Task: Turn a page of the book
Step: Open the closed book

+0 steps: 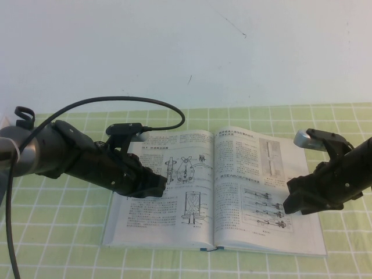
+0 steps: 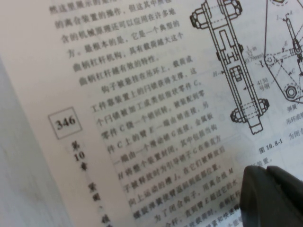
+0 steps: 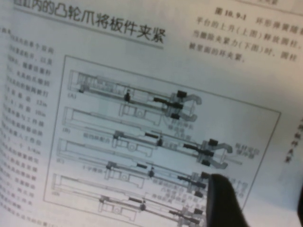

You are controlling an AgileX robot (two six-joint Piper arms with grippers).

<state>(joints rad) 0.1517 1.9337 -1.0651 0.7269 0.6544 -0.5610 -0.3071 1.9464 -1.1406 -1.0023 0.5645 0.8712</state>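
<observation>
Book open flat on checked counter. Right pincer over rod drawings on the page, fingers parted, gripping nothing. Left pincer above opposite leaf by mechanism drawing; closed.

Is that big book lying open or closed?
Open: the book lies flat, both printed pages showing, left hand and right hand over them.

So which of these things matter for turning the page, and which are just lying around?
For the job:
- book
- page with rod drawings
- right gripper, open, over that page
- left gripper, above the left-hand page

Just there:
- green checked cloth
- black cable
</observation>
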